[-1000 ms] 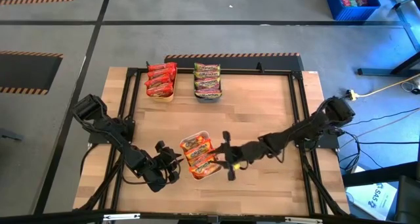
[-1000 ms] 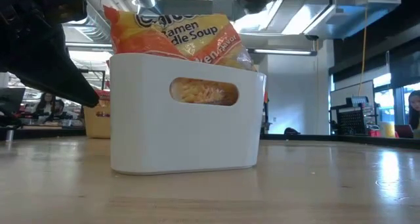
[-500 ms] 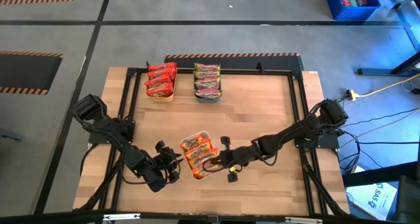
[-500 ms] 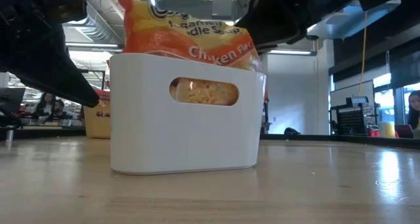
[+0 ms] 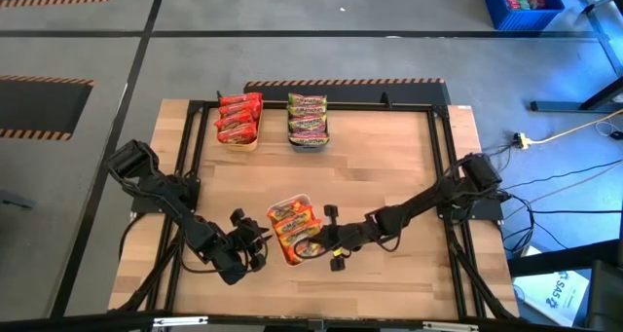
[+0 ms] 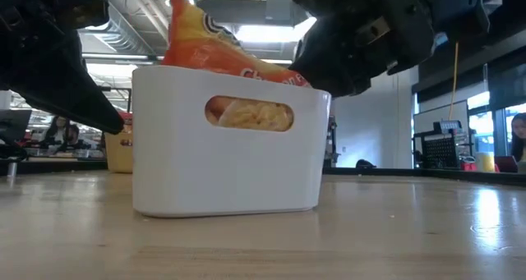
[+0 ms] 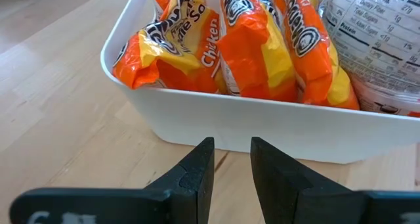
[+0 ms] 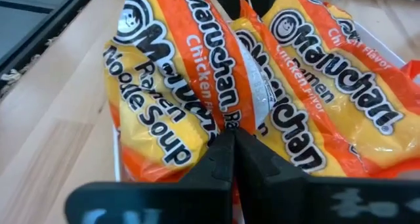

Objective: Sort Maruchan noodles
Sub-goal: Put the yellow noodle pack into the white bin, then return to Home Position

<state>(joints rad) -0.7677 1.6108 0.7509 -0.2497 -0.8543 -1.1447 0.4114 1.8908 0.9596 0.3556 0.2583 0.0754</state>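
A white plastic bin with smooth, rounded walls sits low and centre in the high view. The low view shows an oval handle cutout in its side. It holds crinkly, glossy orange Maruchan chicken packets, flat rectangles printed yellow and red. Three stand on edge in the left wrist view, with a fourth turned to show its white nutrition label at that frame's right.

The right gripper has its dark fingers pressed together, and they are among the orange packets in the bin. The left gripper waits just beside the bin's outer wall. Its matte black fingers are slightly apart and hold nothing.

Near the top centre of the high view are two more bins, side by side. The yellow bin holds red packets, about four. The dark bin holds green-edged packets, about four. The wooden table is pale, with visible plank grain, and a black metal frame borders it.
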